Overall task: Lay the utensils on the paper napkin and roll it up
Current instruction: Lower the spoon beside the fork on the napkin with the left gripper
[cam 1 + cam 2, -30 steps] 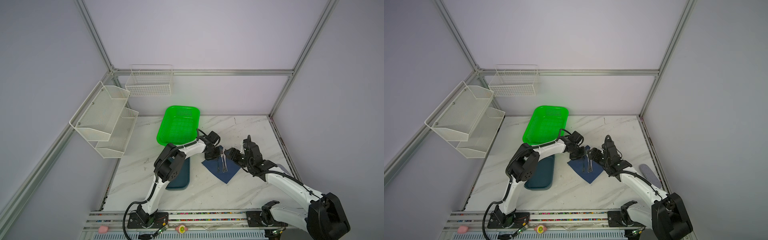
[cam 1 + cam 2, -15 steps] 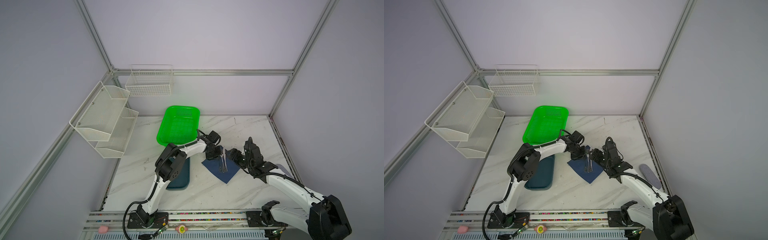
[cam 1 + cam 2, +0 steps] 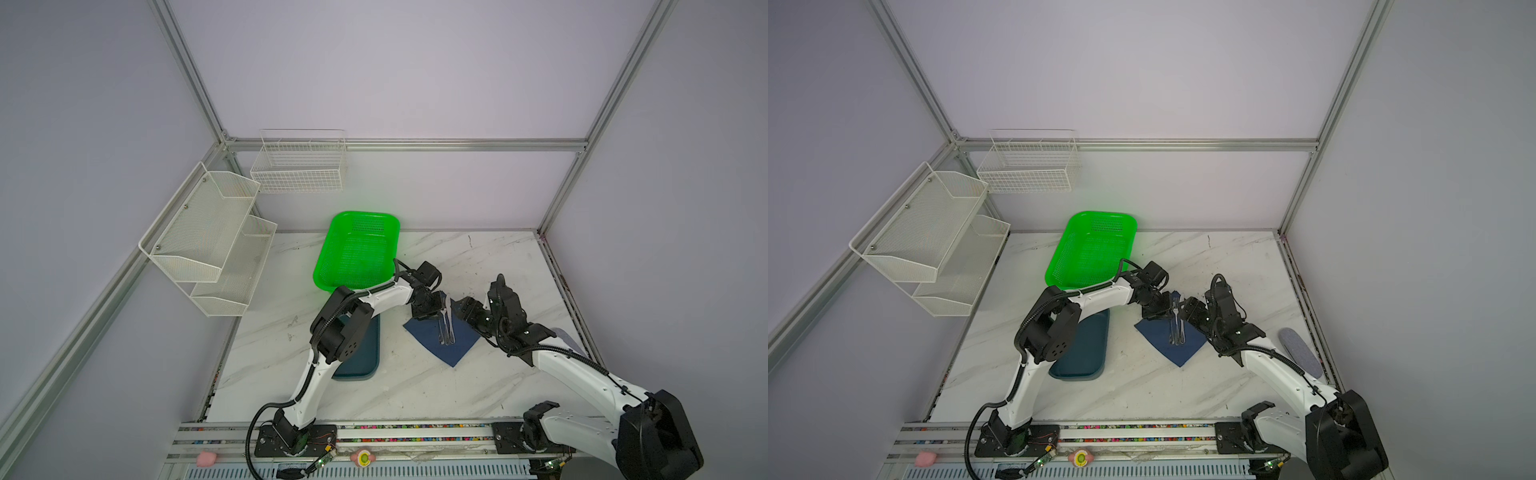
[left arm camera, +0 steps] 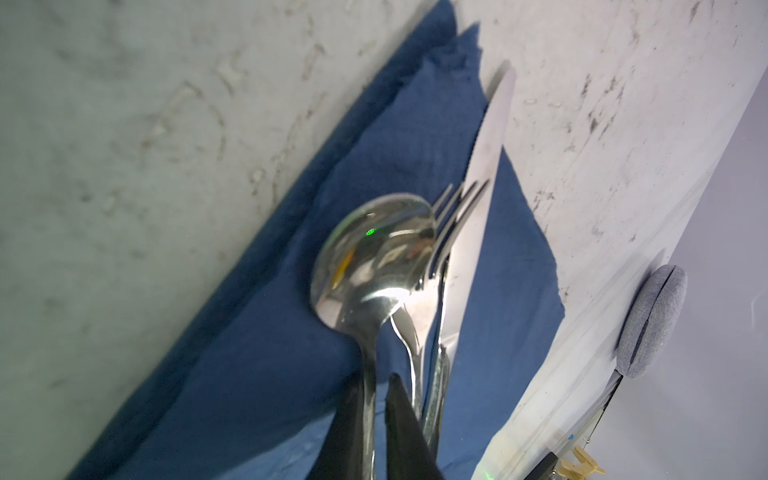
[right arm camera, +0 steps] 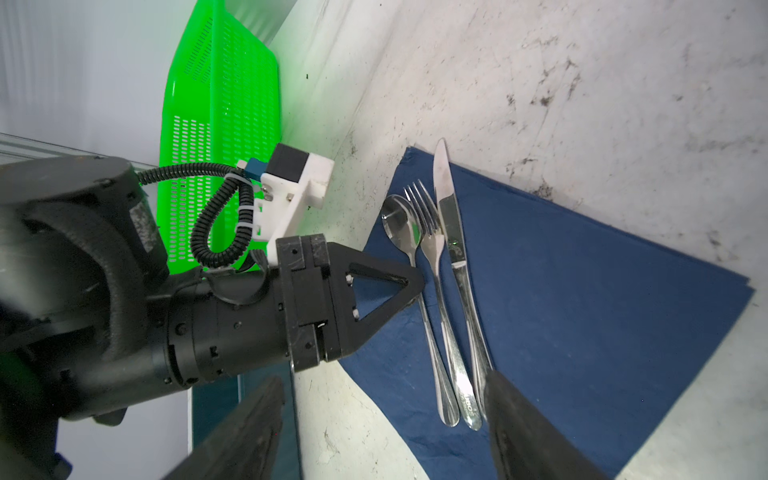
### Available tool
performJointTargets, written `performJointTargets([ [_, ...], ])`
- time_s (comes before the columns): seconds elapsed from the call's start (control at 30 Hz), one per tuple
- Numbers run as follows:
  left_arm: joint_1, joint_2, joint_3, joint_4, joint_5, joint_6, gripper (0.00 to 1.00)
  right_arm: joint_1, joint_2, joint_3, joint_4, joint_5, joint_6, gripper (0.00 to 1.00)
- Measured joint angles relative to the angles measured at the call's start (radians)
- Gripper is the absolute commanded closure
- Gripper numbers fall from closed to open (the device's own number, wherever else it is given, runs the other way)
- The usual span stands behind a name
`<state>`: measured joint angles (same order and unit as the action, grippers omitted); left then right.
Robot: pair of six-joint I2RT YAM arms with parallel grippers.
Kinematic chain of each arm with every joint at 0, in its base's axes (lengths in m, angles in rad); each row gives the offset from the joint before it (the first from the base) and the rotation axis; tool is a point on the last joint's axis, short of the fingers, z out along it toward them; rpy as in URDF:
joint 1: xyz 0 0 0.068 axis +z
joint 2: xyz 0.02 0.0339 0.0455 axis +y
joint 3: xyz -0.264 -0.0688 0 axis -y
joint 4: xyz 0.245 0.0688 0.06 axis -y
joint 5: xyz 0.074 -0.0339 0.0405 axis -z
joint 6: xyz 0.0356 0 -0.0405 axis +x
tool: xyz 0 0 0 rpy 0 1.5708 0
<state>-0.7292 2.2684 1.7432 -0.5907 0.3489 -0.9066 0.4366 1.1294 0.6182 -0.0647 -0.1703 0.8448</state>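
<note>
The dark navy paper napkin (image 3: 451, 347) (image 3: 1177, 351) lies flat on the marble table. The utensils (image 3: 445, 328) (image 3: 1176, 328) rest side by side on it: spoon (image 5: 399, 224), fork (image 5: 428, 237) and knife (image 5: 446, 195). My left gripper (image 4: 376, 380) (image 5: 415, 282) is low at the spoon's (image 4: 374, 257) handle. Its jaws straddle the handle, barely apart, with a thin gap on one side. My right gripper (image 5: 384, 379) (image 3: 463, 306) hovers open over the napkin's right edge. One of its fingers (image 5: 523, 432) is beside the knife's handle end, holding nothing.
A green mesh basket (image 3: 357, 249) stands behind the napkin. A dark teal tray (image 3: 361, 357) lies to its left under the left arm. White wire racks (image 3: 208, 241) hang on the left wall. A grey oval pad (image 3: 1300, 351) lies by the table's right edge.
The left jaws have eased slightly apart around the spoon's handle, with the spoon lying on the napkin. The right gripper has edged a little away from the utensils.
</note>
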Motion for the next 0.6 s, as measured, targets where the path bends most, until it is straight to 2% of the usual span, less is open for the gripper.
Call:
performJointTargets([
  [0.6,-0.004,0.000,0.013,-0.032,-0.042,0.008,0.90,0.000,-0.048,0.000,-0.008,0.022,0.002,0.24],
])
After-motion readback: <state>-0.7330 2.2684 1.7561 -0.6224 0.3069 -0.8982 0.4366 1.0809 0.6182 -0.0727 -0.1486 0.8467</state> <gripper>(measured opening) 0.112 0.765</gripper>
